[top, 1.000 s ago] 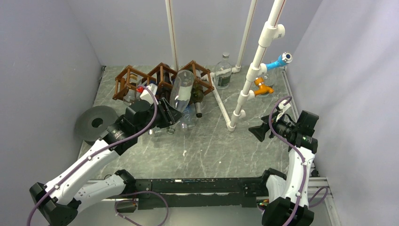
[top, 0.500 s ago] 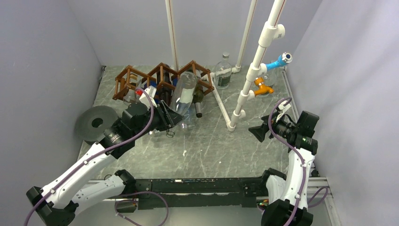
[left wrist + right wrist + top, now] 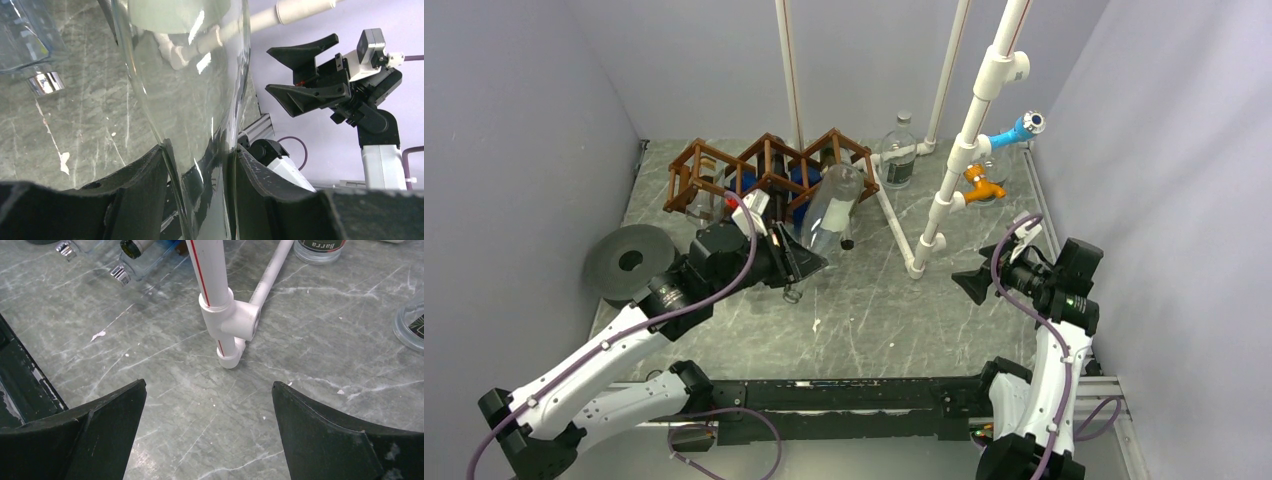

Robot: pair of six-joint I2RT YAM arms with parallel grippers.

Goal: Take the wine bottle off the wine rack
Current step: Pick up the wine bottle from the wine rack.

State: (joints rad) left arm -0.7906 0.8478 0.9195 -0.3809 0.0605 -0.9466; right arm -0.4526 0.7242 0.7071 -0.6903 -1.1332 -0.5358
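The left gripper (image 3: 799, 262) is clenched on the narrow end of the clear wine bottle (image 3: 832, 205). In the left wrist view, its two black fingers (image 3: 150, 170) press the glass from both sides. The bottle is tilted, with its wide end pointing far-right toward the right end of the wine rack (image 3: 769, 165). From above that end overlaps the rack's right cell, and I cannot tell whether it is free of the cell. The rack stands at the far side of the desk (image 3: 864, 310). The right gripper (image 3: 208, 385) hangs released above the desk at the right, near a white pipe frame (image 3: 220, 315).
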